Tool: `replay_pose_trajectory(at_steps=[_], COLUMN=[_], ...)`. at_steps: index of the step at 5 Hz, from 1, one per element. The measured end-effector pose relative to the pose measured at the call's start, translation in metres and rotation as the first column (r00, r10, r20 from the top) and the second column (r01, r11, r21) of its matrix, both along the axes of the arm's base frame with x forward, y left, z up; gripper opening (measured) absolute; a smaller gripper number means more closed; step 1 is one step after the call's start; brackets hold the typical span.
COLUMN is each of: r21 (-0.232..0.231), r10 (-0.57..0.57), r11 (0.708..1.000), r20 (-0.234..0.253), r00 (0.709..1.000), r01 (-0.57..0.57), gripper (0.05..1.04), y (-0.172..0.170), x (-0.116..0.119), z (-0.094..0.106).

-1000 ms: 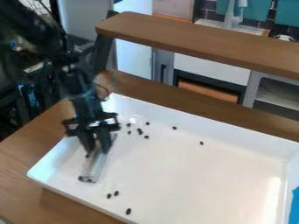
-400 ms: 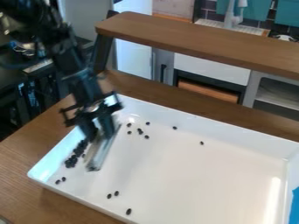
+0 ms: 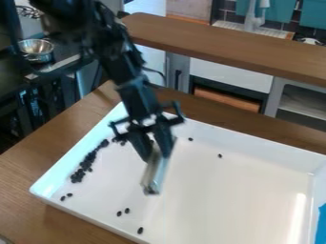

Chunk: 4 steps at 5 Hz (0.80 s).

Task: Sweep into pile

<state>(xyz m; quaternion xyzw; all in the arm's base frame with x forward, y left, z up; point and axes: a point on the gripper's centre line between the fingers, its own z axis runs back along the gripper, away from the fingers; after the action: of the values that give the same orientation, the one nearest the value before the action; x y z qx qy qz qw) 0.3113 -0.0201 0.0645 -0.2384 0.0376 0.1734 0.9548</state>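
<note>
Gripper [image 3: 157,156] hangs over a white tray [image 3: 235,200] on the wooden surface [image 3: 25,171], its jaws pinching a pale, narrow tool [image 3: 153,178] angled downward. Small dark pieces [image 3: 78,176] bunch along the tray's left side, with others scattered inside.

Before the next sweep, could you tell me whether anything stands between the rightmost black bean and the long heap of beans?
Yes, the gripper and its sweeping tool stand between that bean and the heap.
</note>
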Motion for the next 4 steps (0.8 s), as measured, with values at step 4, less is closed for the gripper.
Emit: replay_pose_trajectory(at_steps=[4], r21=[0.196], r10=[-0.056], r11=[0.98], r20=[0.099], r00=[0.994], r01=[0.036], gripper=[0.365], y=[-0.04], x=[-0.009], z=[-0.059])
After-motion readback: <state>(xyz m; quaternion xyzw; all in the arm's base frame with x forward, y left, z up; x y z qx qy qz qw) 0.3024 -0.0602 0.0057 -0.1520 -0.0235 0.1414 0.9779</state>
